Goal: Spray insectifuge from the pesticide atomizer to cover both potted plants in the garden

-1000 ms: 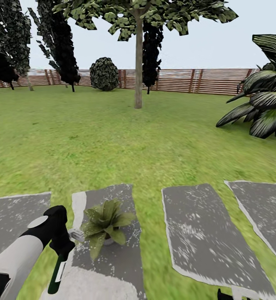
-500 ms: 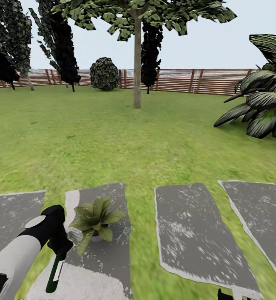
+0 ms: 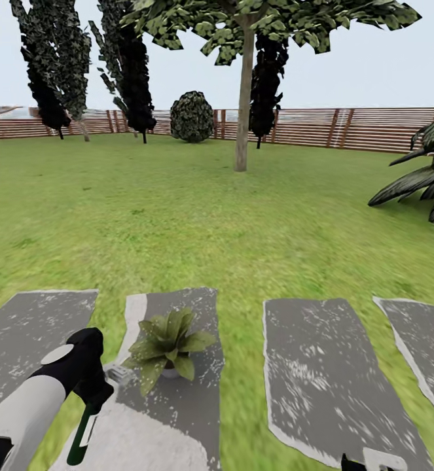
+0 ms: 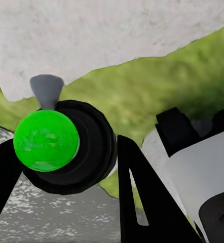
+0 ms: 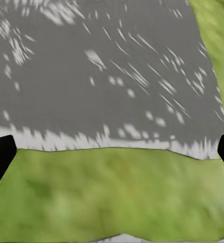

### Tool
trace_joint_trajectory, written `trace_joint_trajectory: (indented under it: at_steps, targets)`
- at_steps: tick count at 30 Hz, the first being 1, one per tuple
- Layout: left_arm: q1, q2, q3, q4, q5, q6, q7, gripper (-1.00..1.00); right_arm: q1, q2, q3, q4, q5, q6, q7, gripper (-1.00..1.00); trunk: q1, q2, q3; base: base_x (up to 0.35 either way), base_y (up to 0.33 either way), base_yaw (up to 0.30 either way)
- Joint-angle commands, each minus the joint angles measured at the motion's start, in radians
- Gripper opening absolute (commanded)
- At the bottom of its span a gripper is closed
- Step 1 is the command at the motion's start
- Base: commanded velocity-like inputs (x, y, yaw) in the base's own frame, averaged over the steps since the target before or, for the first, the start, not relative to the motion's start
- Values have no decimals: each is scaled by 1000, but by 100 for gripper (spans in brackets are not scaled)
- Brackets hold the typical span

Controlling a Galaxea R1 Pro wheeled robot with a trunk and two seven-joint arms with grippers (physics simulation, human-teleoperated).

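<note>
A potted plant [image 3: 167, 343] with pale-speckled green leaves stands in a small grey pot on a grey stepping stone [image 3: 177, 405]. Just left of it, my left gripper [image 3: 91, 394] is shut on the pesticide atomizer [image 3: 79, 437]. Its dark green body hangs downward, and its white trigger head [image 3: 117, 374] points at the plant's leaves, almost touching them. In the left wrist view the atomizer [image 4: 66, 147] appears end-on as a black round body with a bright green end, clamped between the black fingers [image 4: 135, 192]. My right gripper [image 5: 112, 152] is open over grass and the edge of a stone.
Several grey stepping stones [image 3: 321, 366] lie in a row across the lawn [image 3: 197, 222]. A tree trunk [image 3: 241, 131] stands mid-lawn. A big dark broad-leaved bush [image 3: 426, 183] is at the right. The brown slatted fence [image 3: 347, 127] and dark trees close the back.
The whole picture has shifted to the right, so the camera has turned. The plant sits slightly farther from the left gripper in the picture. The atomizer stays gripped.
</note>
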Motion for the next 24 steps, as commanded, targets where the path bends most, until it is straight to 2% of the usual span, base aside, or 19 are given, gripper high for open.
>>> trace_joint_trajectory:
  at_steps: [1, 8, 13, 24]
  targets:
    - [0, 0, -4, -1, -7, 8, -10, -100, -1, 0, -7, 2, 11, -5, -4, 100, 0, 0, -1, 275, -89, 103]
    - [0, 0, -4, 0, -5, 8, -10, -100, -1, -2, -8, 2, 11, -5, -4, 100, 0, 0, -1, 289, -108, 21]
    - [0, 0, -4, -3, -4, 8, -10, -100, -1, -2, -8, 2, 11, -5, -4, 100, 0, 0, -1, 182, -239, 29]
    - [0, 3, -2, -7, -4, 8, -10, -100, -1, 0, -7, 2, 11, -5, -4, 100, 0, 0, -1, 17, -293, 253]
